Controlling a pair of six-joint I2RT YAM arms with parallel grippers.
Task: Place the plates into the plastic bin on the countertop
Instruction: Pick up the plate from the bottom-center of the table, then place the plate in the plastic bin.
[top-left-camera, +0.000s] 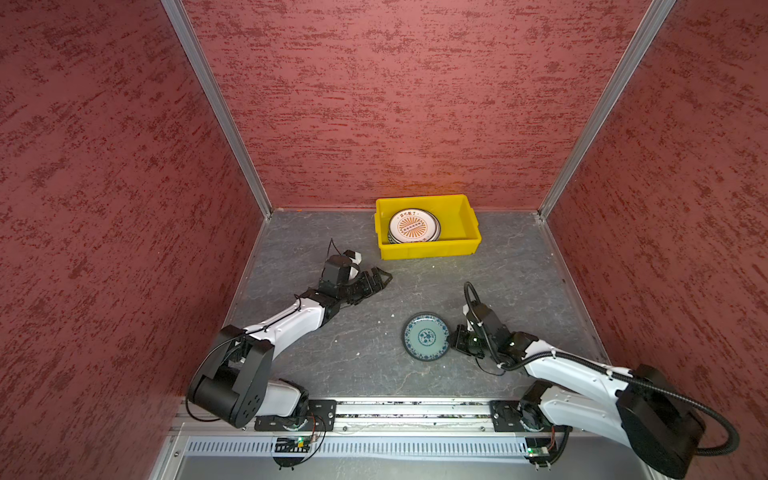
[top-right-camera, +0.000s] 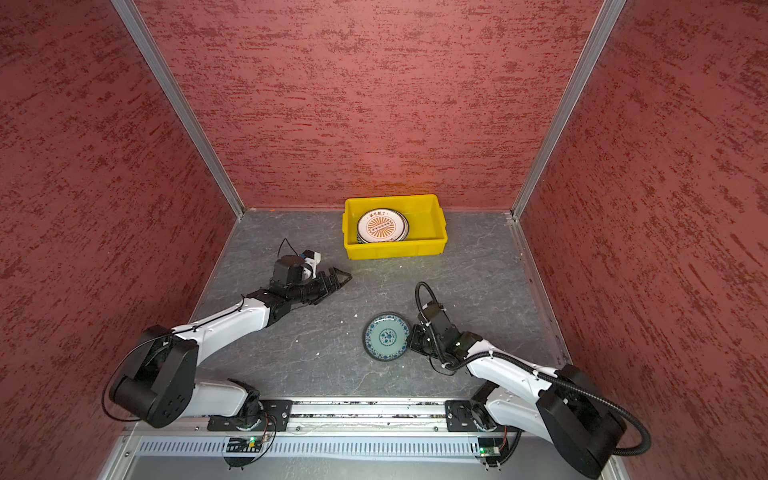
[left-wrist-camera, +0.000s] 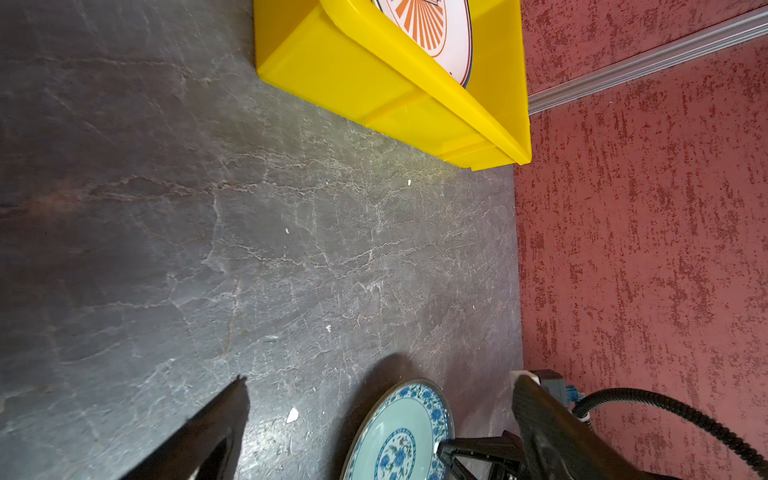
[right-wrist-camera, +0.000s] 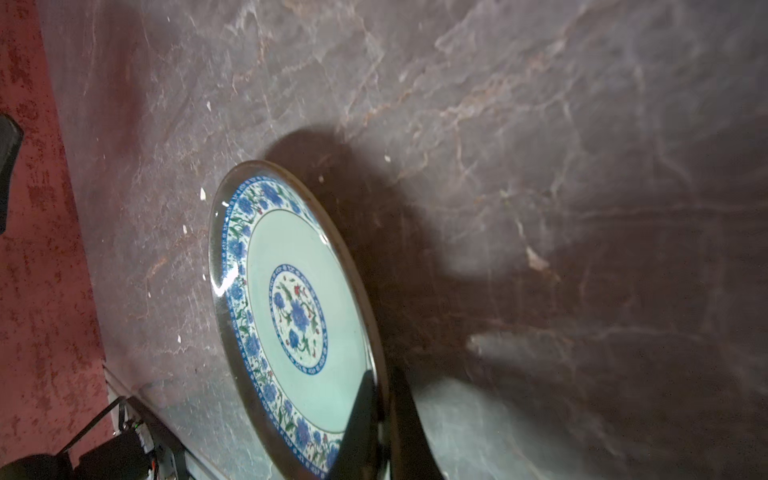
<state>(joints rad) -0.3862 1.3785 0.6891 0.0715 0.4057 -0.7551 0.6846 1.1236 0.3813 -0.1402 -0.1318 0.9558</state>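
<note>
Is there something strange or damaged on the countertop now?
Small white flecks lie scattered on the countertop near the teal plate; possibly chips, though too small to tell. The right tool grips that plate's rim. Nothing else stands out.

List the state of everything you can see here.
Small teal-blue floral round plate: outside the bin, rim clamped.
Right gripper: shut on that plate.
Left gripper: open, empty.
Yellow rectangular plastic bin: partly filled.
White orange-sunburst plate: in bin, atop other plates.
</note>
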